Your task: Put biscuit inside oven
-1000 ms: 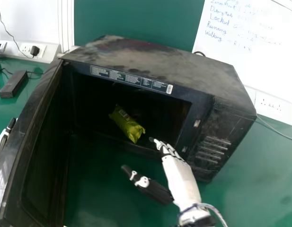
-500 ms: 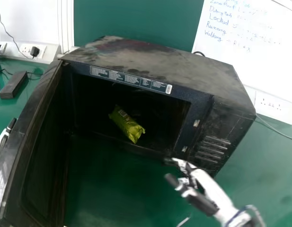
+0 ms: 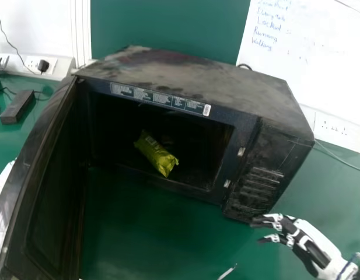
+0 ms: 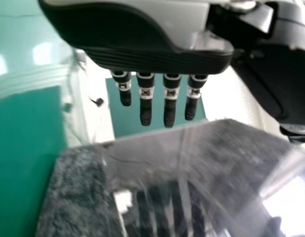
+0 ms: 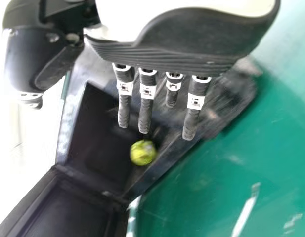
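The biscuit packet (image 3: 157, 154), yellow-green, lies slanted in the opening of the black oven (image 3: 209, 81), whose door (image 3: 48, 181) stands open at the left. In the head view my right hand (image 3: 308, 245) is over the table to the right of and nearer than the oven, apart from the packet, fingers extended and holding nothing. The right wrist view shows the right hand (image 5: 162, 54) with straight fingers and the packet (image 5: 143, 152) farther off. My left hand (image 3: 2, 181) is at the left edge behind the door; in the left wrist view the left hand (image 4: 142, 54) has straight fingers.
A black adapter box (image 3: 17, 106) lies on the green table (image 3: 168, 239) at the back left. Wall sockets (image 3: 37, 62) and a whiteboard (image 3: 314, 52) stand behind. A white cable end (image 3: 227, 272) is near the front edge.
My right hand has drawn back from in front of the oven opening toward the right and nearer. The packet has stayed in place. My left hand has shifted slightly behind the door.
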Controlling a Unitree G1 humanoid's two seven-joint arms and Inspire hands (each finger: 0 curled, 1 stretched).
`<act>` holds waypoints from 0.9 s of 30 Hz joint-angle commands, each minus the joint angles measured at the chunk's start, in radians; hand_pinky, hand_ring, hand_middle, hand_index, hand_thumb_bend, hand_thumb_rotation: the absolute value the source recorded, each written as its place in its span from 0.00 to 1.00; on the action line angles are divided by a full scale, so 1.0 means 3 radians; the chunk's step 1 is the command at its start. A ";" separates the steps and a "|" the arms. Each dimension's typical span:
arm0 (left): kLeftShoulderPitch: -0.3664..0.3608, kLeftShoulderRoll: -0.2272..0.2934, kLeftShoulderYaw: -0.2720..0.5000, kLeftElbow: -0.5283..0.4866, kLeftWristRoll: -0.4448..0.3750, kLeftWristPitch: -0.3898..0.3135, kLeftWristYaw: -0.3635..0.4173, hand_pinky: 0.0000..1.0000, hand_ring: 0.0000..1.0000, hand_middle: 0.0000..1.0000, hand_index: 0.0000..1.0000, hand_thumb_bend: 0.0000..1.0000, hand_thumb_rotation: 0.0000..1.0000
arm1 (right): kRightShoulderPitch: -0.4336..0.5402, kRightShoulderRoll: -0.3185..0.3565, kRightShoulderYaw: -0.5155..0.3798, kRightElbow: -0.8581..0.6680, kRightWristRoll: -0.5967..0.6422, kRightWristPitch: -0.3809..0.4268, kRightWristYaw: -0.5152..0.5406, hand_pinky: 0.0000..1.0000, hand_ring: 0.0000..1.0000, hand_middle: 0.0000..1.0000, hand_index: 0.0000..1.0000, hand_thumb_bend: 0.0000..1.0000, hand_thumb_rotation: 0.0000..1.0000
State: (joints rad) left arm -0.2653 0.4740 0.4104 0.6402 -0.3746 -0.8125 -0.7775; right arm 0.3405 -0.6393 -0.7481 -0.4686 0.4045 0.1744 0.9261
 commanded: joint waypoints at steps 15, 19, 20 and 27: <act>0.0030 -0.0059 -0.0244 0.0014 -0.0347 -0.0629 -0.0504 0.71 0.78 0.84 0.91 0.57 0.63 | 0.0282 -0.0075 -0.0167 0.0104 -0.0106 0.0199 -0.0553 0.75 0.81 0.84 0.83 0.78 1.00; 0.0058 -0.0069 -0.0272 -0.0060 -0.0378 -0.0612 -0.0542 0.70 0.78 0.84 0.91 0.59 0.62 | 0.0339 -0.0051 -0.0178 -0.0063 -0.0148 0.0494 -0.0836 0.75 0.81 0.84 0.85 0.73 1.00; 0.0054 -0.0078 -0.0272 -0.0061 -0.0380 -0.0649 -0.0547 0.70 0.78 0.84 0.91 0.59 0.61 | 0.0344 -0.0048 -0.0186 -0.0110 -0.0136 0.0617 -0.0913 0.77 0.83 0.86 0.87 0.73 1.00; 0.0165 -0.0084 -0.0321 -0.0273 -0.0389 -0.0553 -0.0534 0.71 0.78 0.84 0.90 0.64 0.67 | 0.0190 0.0088 -0.0227 -0.0498 -0.0041 0.1575 -0.1631 0.78 0.83 0.86 0.88 0.67 1.00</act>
State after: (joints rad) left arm -0.2411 0.4485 0.3254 0.5826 -0.4855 -0.9897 -0.9409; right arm 0.4071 -0.6308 -0.8047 -0.5893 0.3833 0.6039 0.4760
